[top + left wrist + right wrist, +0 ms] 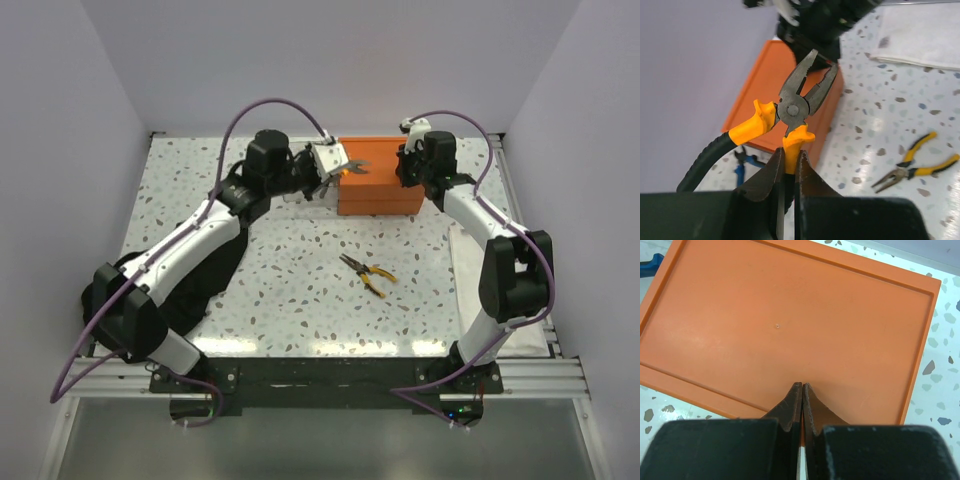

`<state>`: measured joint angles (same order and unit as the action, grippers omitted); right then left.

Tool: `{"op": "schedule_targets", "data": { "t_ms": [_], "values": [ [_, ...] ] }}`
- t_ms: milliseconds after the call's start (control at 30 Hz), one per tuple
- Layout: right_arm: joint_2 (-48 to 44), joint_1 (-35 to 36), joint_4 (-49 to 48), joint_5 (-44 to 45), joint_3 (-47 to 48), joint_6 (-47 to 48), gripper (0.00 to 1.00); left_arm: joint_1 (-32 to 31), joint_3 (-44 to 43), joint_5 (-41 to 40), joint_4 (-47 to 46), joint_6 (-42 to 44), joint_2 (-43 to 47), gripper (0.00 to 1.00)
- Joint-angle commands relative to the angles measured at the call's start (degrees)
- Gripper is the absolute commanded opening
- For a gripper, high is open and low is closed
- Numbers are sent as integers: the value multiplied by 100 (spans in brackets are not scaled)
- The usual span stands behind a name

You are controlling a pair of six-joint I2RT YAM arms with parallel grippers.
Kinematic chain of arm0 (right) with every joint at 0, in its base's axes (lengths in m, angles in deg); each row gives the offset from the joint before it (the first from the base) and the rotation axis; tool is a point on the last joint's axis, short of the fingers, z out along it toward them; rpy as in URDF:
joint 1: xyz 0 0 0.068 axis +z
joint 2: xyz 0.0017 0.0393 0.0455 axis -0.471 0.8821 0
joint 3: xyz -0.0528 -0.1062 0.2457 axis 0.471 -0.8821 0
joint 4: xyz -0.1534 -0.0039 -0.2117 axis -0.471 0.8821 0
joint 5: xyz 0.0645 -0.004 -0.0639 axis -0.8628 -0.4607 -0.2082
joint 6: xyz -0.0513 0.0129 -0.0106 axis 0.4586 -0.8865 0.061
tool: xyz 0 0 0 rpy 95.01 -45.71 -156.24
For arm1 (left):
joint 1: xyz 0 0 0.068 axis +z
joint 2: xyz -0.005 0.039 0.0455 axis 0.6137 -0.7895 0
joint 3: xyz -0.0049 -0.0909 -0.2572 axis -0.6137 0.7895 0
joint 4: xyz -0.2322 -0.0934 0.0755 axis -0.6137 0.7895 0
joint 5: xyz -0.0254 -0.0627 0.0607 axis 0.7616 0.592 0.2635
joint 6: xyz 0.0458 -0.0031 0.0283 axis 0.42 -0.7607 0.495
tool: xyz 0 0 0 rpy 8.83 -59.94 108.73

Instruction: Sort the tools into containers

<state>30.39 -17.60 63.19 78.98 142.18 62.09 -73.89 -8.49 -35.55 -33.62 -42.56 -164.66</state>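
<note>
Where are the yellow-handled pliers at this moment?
In the top view, the yellow-handled pliers lie on the speckled table, close to its middle. They are on the near side of the orange box and no gripper touches them.

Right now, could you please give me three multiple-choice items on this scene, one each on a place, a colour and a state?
1. Where do the loose pliers lie?
A) on the table, apart from the box
B) on the box lid
C) in a drawer

2. What colour is the lidded box?
A) blue
B) orange
C) clear

3. How is the left gripper?
A) open, empty
B) shut, empty
C) shut on the orange-handled pliers

Answers:
1 A, they rest on bare speckled surface.
2 B, its lid shows orange in every view.
3 C, it pinches one handle.
</note>
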Motion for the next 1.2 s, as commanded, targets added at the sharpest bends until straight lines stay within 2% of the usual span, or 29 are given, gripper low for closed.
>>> {"op": "schedule_targets", "data": {
  "t_ms": [0, 167, 233, 300, 400, 800, 900, 933, 1033, 1100, 1133, 1167],
  "values": [
    [275, -13, 1144, 243, -265, 140, 0, 429, -803, -204, 159, 578, -517, 0],
    [196, -22, 1144, 261, -282, 166, 0, 825, -1560, -370, 379, 702, -1465, 0],
    [153, -22, 1135, 270, -309, 166, 0, 869, -2157, -589, 739, 737, -2008, 0],
    [117, -22, 1126, 270, -371, 166, 0, 922, -2736, -696, 1064, 589, -2527, 0],
    [56, -22, 1100, 261, -458, 166, 0, 1089, -3116, -757, 1127, 272, -2977, 0],
    [56, -83, 1065, 270, -511, 175, 0, 1204, -3196, -1188, 1337, -299, -3400, 0],
    [91, -83, 1065, 270, -502, 166, 0, 1204, -3389, -1232, 1522, -493, -3479, 19],
    [117, -92, 1065, 261, -485, 166, 0, 1204, -3503, -1354, 1575, -754, -3506, 32],
    [170, -75, 1074, 261, -432, 157, 0, 1204, -4083, -1382, 1751, -1317, -3480, 53],
    [187, -83, 1082, 278, -397, 157, 0, 1195, -4059, -945, 1559, -1495, -3087, 60],
    [196, -83, 1091, 270, -388, 157, 0, 1186, -3867, -229, 1392, -1504, -2875, 61],
    [214, -75, 1091, 278, -388, 157, 0, 1169, -3595, 83, 921, -1478, -2630, 62]
  ]
}}
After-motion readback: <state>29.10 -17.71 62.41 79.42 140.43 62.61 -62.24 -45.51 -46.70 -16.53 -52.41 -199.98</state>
